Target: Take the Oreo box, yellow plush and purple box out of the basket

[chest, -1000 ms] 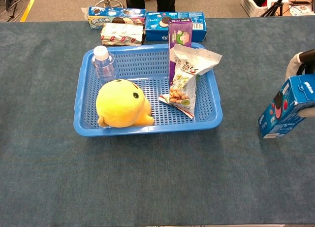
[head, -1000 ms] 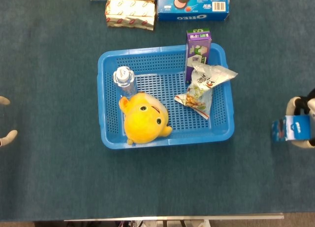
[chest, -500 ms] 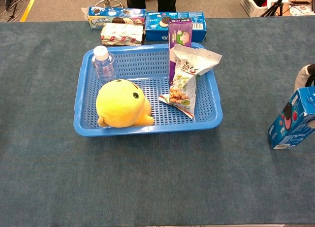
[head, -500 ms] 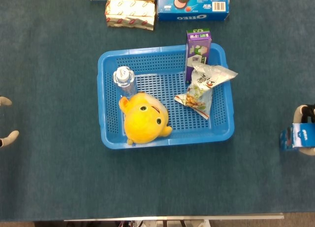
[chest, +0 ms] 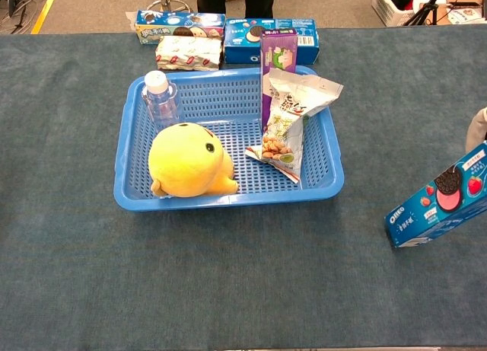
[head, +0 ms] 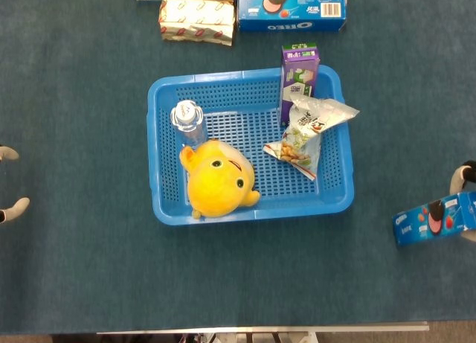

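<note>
The Oreo box (chest: 440, 207), blue with a cookie and pink cream printed on it, is sitting tilted well right of the basket (head: 167, 209), out on the cloth. The right hand (head: 464, 178) is showing only at the frame edge beside it; whether it is gripping, I cannot tell. The left hand (head: 10, 181), far left of the basket, is holding nothing, fingers apart. The yellow plush (head: 218, 179) and purple box (head: 299, 74) are sitting inside the basket.

The head view looks straight down on the table (head: 74, 75) from above. The chest view looks forward across it from lower, at a slant. Both share the basket (head: 249, 209) (chest: 228, 196) at centre.
</note>
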Robot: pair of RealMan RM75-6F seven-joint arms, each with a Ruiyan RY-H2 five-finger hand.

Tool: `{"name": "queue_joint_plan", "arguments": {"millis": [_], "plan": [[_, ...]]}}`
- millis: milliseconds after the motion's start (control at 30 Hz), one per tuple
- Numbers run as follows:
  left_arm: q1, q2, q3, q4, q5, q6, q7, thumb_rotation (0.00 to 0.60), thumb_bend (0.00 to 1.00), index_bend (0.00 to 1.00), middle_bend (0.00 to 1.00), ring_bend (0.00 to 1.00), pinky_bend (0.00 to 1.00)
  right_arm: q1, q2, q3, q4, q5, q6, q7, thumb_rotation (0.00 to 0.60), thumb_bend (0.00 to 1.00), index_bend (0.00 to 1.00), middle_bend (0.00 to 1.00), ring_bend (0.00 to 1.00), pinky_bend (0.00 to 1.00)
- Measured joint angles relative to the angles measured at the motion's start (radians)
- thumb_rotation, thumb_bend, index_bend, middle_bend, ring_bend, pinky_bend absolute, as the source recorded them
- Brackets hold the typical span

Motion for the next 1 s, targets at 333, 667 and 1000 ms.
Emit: {"name": "queue_joint_plan", "arguments": {"millis": [333,667,1000], "plan": [[0.000,-0.001,0.001,0.002,-0.003,-0.003,-0.002,0.600,0.01,0.36,0.33,0.16,0.16,0.009,0.016,-0.004,0.003,0.006,-0.042,0.042,0.600,0.00,0.28,0.27,0.28,0.30],[0.000,-0.001,0.000,0.003,-0.003,-0.001,-0.005,0.600,0.01,0.36,0.33,0.16,0.16,0.009,0.035,0.005,-0.007,-0.052,-0.024,0.122,0.600,0.00,0.16,0.20,0.21,0.30],[0.000,0.003,-0.001,-0.004,0.002,0.005,-0.008,0.600,0.01,0.36,0.33,0.16,0.16,0.007,0.057,0.042,-0.010,-0.190,0.097,0.272,0.600,0.00,0.16,0.22,0.21,0.30]]}}
